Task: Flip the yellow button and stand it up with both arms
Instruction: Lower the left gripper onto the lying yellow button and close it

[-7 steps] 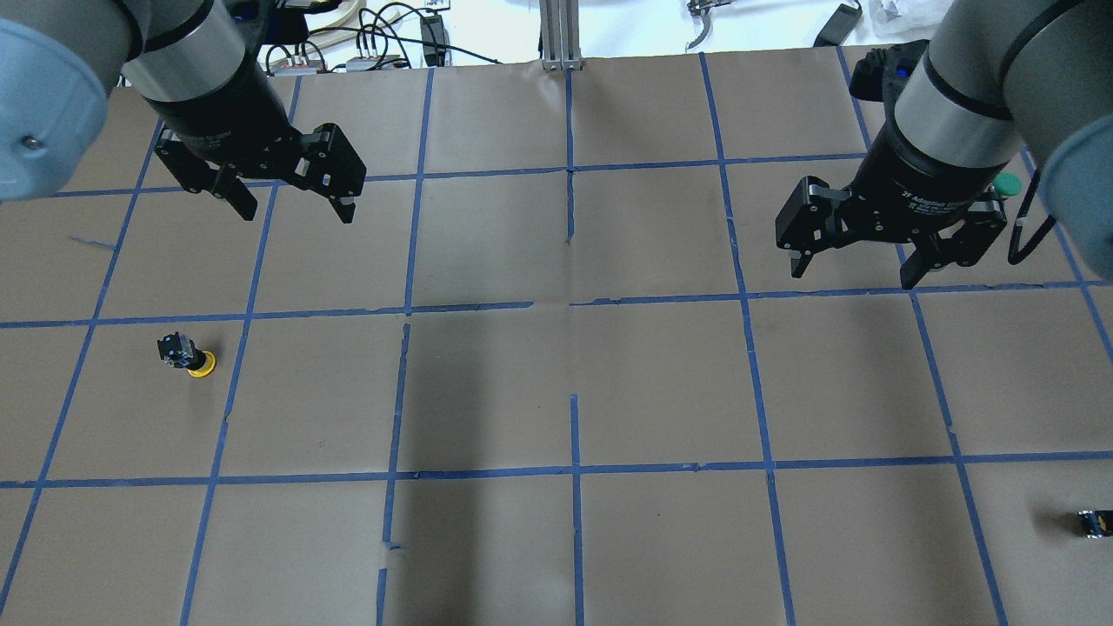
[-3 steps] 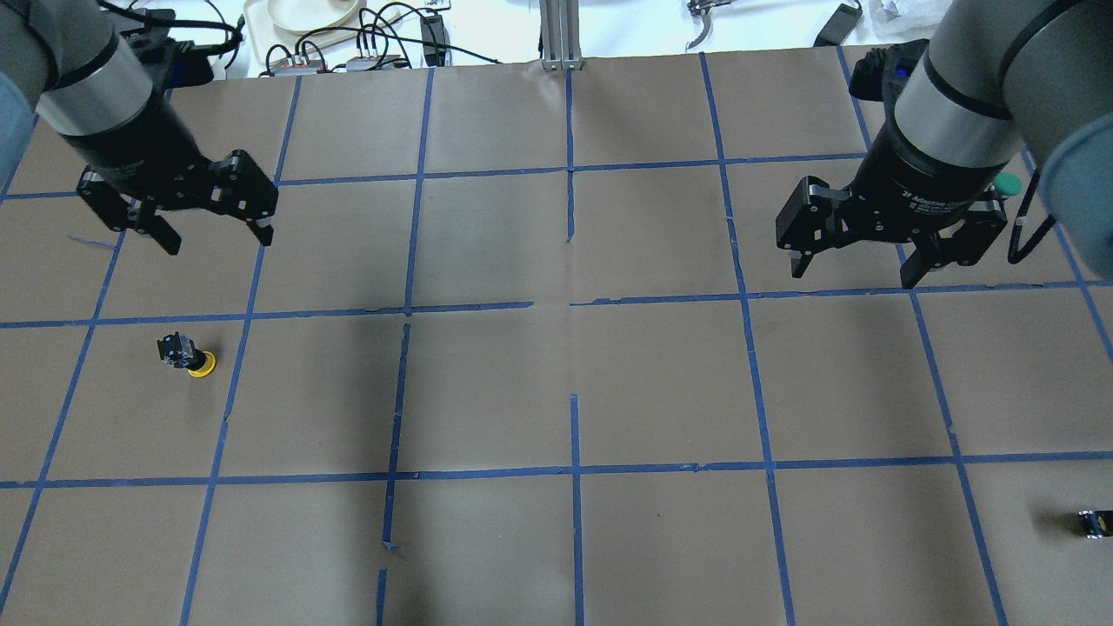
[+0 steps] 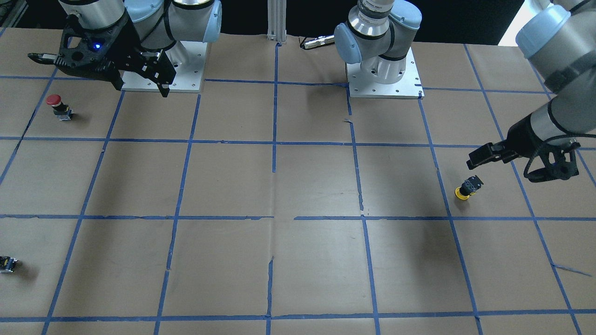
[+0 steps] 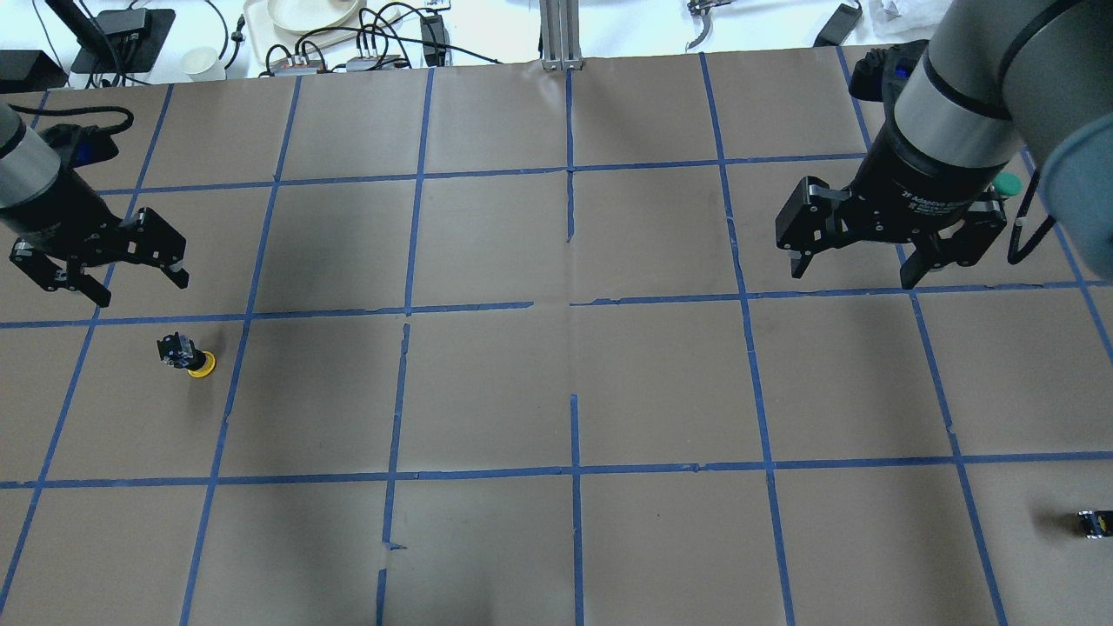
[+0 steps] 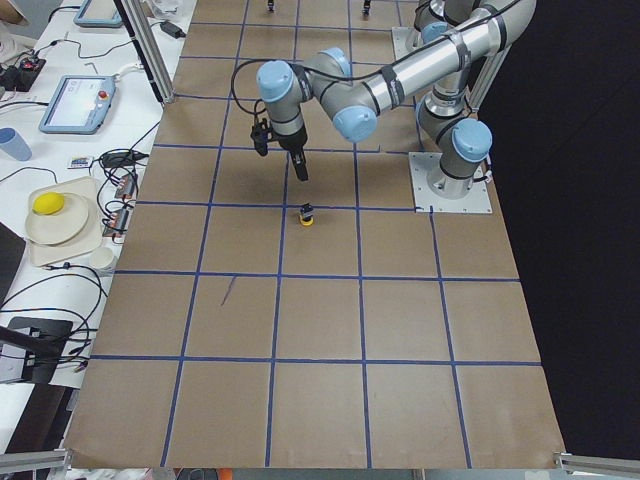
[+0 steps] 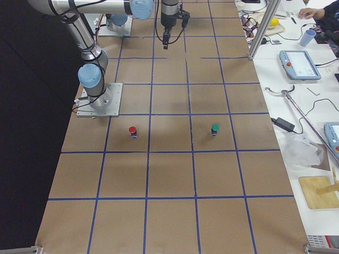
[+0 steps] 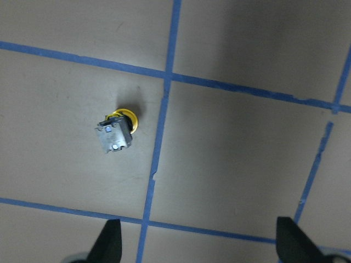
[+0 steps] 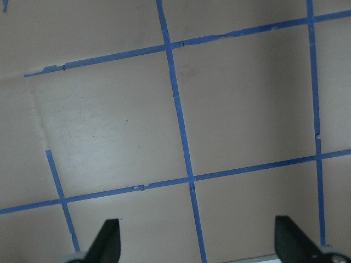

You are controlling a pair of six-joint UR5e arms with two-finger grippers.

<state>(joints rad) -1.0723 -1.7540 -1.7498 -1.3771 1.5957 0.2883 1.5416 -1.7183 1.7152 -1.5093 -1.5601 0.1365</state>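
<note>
Left gripper (image 4: 143, 292) hangs spread-fingered near the cap-down yellow button (image 4: 187, 355)

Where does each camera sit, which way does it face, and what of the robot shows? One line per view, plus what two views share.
Front-facing: across the table, facing the robot; left arm, right arm.
Overhead: behind the robot, looking down; left tool and right tool, open.
Exterior left: left table end; left arm nearest.
Exterior right: right table end; right arm nearest.
Left wrist: downward at the yellow button; fingertips.
Right wrist: downward at the table; fingertips.
Shared: front-facing and overhead both show the button.
</note>
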